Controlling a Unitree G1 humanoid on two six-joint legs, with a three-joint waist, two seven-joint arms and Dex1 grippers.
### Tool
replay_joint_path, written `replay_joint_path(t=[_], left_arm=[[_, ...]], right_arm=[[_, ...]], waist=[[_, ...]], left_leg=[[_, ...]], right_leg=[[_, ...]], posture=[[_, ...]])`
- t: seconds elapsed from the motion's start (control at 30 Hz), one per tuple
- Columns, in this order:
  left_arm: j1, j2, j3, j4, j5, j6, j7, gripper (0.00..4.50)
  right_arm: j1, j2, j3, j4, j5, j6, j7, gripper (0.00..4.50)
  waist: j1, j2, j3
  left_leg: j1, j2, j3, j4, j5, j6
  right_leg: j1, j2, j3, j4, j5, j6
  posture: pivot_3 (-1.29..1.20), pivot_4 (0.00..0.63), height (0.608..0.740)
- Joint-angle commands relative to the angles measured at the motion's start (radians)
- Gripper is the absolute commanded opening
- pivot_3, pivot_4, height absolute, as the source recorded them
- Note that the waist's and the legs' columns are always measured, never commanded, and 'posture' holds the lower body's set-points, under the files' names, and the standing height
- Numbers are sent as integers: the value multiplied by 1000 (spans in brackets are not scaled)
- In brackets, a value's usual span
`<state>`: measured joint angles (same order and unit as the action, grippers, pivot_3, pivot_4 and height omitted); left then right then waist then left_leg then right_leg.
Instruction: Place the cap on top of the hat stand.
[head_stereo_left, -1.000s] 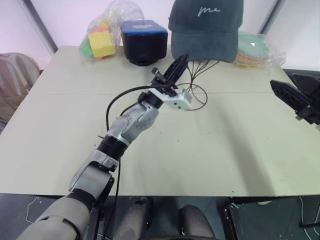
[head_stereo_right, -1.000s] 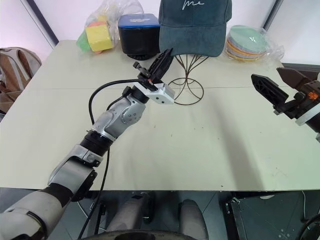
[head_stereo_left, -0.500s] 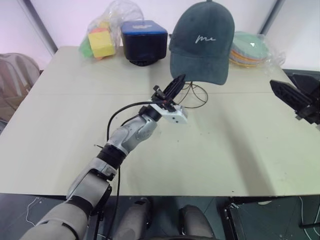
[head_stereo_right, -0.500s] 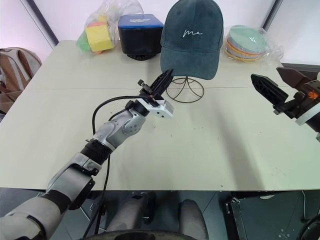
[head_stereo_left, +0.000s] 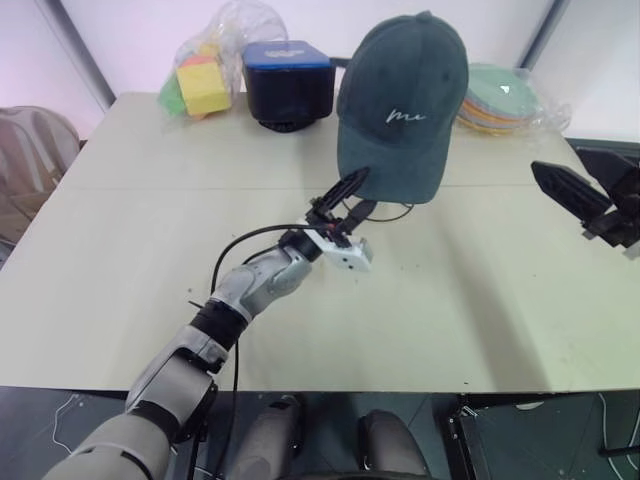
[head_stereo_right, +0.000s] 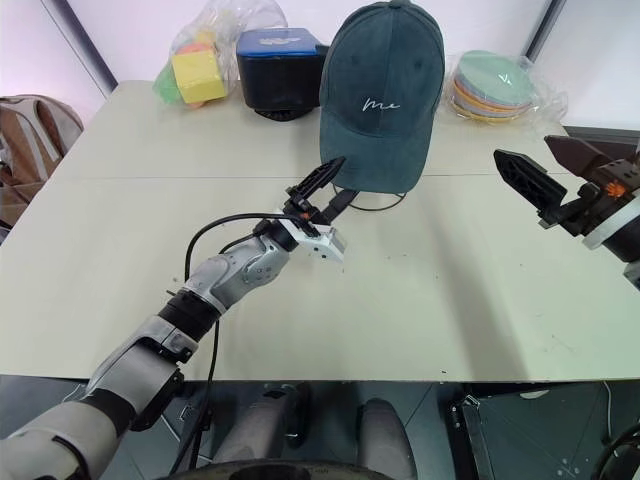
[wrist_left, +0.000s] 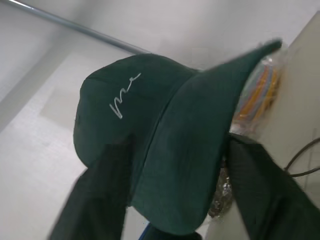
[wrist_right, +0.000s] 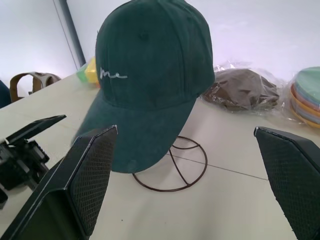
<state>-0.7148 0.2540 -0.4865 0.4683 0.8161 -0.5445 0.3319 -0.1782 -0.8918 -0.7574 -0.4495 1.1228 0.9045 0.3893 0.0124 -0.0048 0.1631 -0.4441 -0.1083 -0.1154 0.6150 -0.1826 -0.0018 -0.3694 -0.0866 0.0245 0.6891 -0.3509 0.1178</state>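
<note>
Cap (head_stereo_right: 378, 95) seated on hat stand (wrist_right: 170, 169), brim hanging forward. Left gripper (head_stereo_right: 335, 187) spread around brim's edge, gripping nothing. Right gripper (wrist_right: 190, 185) wide open, well apart.

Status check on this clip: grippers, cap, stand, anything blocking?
Left gripper open around the brim's edge, gripping nothing. Right gripper open, off to the side. Cap sits on the hat stand, brim drooping forward. Nothing in the way.
</note>
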Motion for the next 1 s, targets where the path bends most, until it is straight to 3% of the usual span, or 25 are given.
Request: replay_joint_path(t=[0.03,0.27,0.43,0.57,0.77,1.0], left_arm=[[4,1,3,-21,-34,-46,-16,4476],[70,26,18,-19,-164,-139,-150,4476],[114,53,65,-57,-379,-193,-313,4476],[131,62,153,-152,-675,-28,-546,4476],[36,200,319,-322,-1060,388,-908,4476],[-128,418,446,-307,-1190,639,-1192,4476]], right_arm=[[-23,-21,-13,-19,3,-31,-3,4500],[-27,-34,-3,-16,4,-25,7,4500],[-23,-75,33,-21,-27,-28,47,4500],[-9,-142,96,-30,-108,-41,110,4500],[0,-257,205,-10,-281,-117,241,4500],[-37,-333,268,62,-423,-204,359,4500]], waist=[[0,0,0],[0,0,0],[-1,1,0],[-1,1,0],[-14,1,0],[-31,1,0]], left_leg=[[0,0,0,0,0,0],[0,0,0,0,0,0],[0,0,0,0,0,0],[0,0,0,0,0,0],[0,1,-1,0,0,0],[1,1,-1,-1,0,0]], right_leg=[[0,0,0,0,0,0],[0,0,0,0,0,0],[0,0,0,0,0,0],[0,-1,0,0,0,0],[0,1,0,0,0,0],[1,1,-1,-2,0,0]], posture=[[0,150,740],[0,150,740],[0,150,740],[0,150,740],[0,150,740],[0,150,740]])
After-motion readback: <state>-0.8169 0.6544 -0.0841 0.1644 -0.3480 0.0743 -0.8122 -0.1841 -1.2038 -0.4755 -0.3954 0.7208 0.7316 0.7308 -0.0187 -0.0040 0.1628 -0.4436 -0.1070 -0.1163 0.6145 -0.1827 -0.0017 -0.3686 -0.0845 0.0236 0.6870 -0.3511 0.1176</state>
